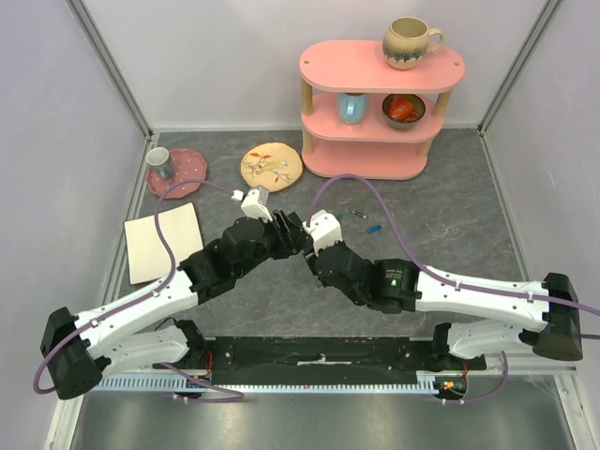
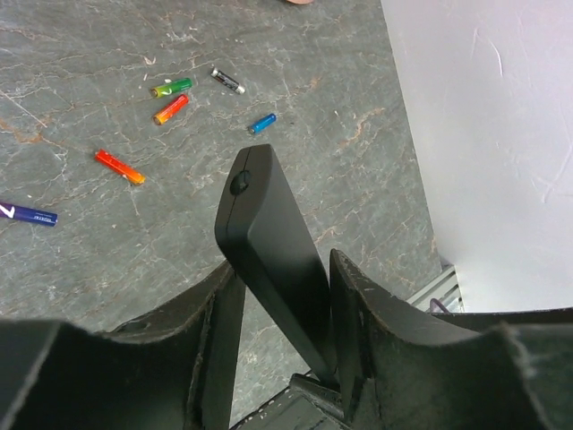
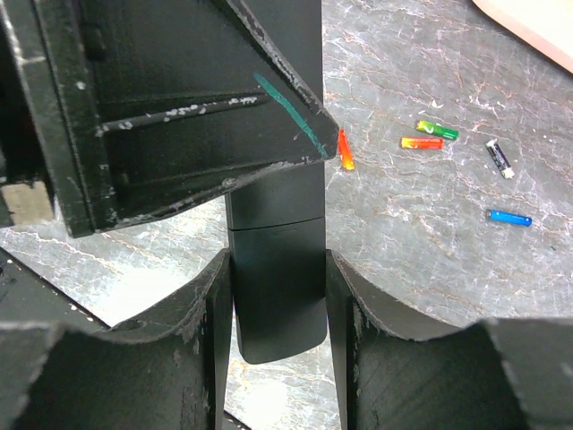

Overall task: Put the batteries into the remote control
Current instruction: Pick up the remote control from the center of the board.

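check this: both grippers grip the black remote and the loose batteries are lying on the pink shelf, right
Not quite. The left gripper and right gripper both grip the remote control, but the batteries lie on the grey table, not on the pink shelf. The left wrist view shows them there.

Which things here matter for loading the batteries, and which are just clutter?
Job: remote control, clamped by left gripper and right gripper; batteries loose on table.
Clutter: pink shelf, mugs, plates, grey cup, cream sheet.
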`<state>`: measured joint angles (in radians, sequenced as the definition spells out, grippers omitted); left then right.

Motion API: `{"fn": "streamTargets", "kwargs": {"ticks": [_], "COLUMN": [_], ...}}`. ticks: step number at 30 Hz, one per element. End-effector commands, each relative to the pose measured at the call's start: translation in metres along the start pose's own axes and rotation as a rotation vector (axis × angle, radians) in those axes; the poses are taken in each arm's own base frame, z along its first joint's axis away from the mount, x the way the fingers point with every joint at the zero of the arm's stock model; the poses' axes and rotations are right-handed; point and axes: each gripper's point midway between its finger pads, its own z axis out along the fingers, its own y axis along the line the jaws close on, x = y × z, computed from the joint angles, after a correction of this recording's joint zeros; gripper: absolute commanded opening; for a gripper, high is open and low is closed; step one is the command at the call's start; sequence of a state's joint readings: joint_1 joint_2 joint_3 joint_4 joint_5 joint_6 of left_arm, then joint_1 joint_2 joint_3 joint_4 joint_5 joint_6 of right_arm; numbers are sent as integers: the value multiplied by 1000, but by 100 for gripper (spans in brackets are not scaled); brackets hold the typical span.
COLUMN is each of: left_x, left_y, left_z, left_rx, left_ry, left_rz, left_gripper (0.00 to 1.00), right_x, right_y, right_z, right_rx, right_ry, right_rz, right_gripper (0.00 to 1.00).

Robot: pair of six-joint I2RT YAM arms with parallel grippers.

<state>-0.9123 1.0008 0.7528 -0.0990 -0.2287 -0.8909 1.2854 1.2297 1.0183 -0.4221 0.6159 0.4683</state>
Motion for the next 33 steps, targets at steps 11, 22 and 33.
{"fn": "streamTargets", "kwargs": {"ticks": [11, 22, 33], "left_x": [-10, -9, -62], "left_y": [-19, -10, 13], "left_z": [6, -1, -46], "left_rx": [63, 87, 199], "left_ry": [-41, -85, -487], "left_rz": [-44, -59, -108], "left_gripper": [32, 2, 2], "right_x": [-25, -33, -27], "right_y": [8, -2, -13], "right_z": [-6, -22, -37], "right_rx": [-3, -10, -105], "right_ry": [-68, -93, -173], "right_rz": [48, 99, 483], "right_gripper": [31, 76, 98]}}
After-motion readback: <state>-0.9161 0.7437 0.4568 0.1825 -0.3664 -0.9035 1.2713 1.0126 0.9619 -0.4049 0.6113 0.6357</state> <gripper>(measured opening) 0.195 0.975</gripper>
